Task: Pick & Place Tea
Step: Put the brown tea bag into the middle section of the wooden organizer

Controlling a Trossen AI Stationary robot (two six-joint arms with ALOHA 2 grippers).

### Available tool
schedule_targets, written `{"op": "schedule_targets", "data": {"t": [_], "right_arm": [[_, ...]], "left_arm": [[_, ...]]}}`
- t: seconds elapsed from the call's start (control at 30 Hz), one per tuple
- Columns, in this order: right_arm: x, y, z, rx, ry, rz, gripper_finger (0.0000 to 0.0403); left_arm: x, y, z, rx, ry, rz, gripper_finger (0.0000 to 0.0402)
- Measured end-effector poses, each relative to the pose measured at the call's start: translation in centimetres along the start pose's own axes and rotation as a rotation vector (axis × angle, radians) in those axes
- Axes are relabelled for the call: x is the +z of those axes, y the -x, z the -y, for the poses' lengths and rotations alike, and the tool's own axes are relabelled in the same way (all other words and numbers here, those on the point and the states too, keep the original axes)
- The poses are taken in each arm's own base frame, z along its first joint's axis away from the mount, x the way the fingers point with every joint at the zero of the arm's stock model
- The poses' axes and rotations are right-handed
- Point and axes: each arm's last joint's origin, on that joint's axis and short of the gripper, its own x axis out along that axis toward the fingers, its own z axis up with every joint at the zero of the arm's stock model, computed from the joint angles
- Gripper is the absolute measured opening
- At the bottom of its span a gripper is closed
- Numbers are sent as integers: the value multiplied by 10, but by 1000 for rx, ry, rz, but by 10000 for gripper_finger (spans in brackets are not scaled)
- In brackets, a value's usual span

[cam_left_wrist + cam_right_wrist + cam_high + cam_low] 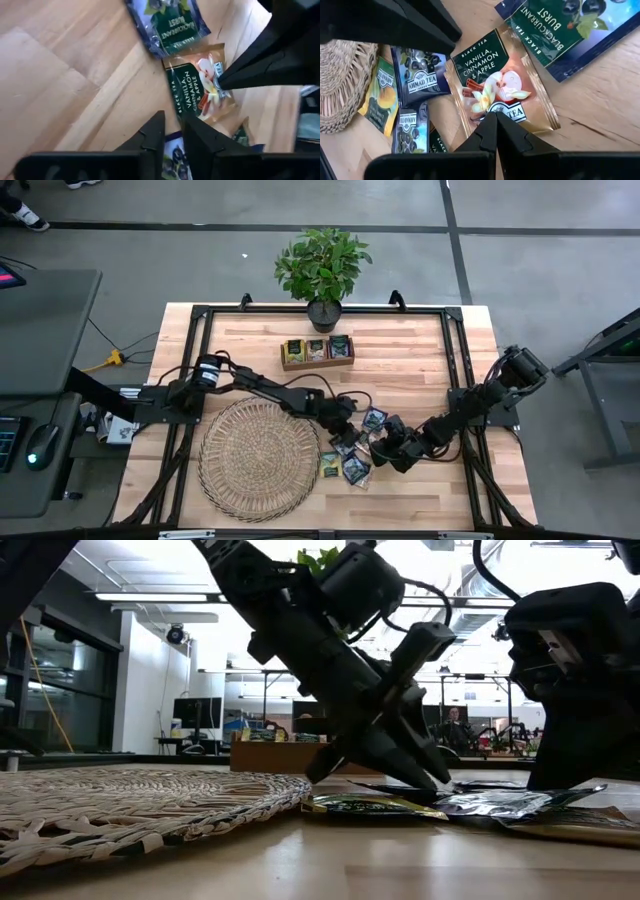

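Both grippers meet over the loose tea sachets near the table's front edge, right of the wicker mat.

From the left we see the round wicker mat (259, 457) toward the front-left of the table (420, 370), then the left gripper (343, 423) lowered just off the mat's right rim, its fingers (150, 137) a narrow gap apart with nothing between them that we can make out. Just beside it lie the tea sachets (352, 455) flat on the wood, among them a vanilla, cinnamon and apple sachet (500, 87) and a blackcurrant sachet (560, 30). Right of these, the right gripper (381, 448) has its jaws pressed together, tips at the vanilla sachet's edge. Toward the back edge sit a wooden three-compartment tray (317, 351) holding sachets and a potted plant (322, 270).
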Motion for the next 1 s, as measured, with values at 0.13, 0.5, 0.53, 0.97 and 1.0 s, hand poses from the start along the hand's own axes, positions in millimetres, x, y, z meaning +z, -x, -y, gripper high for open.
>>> {"op": "schedule_targets", "data": {"t": [0.13, 0.5, 0.53, 0.97, 1.0], "right_arm": [[0, 0, 0, 1, 1, 3, 0], [0, 0, 0, 9, 7, 16, 0], [0, 0, 0, 10, 8, 17, 0], [2, -2, 0, 14, 11, 34, 0], [2, -2, 0, 14, 14, 36, 0]], "left_arm": [[2, -7, -4, -39, 68, -43, 99], [12, -20, 3, -54, 194, -228, 135], [12, -21, 3, -59, 200, -250, 136], [19, -32, 4, -9, 161, -232, 136], [20, -32, 3, -14, 159, -237, 136]]}}
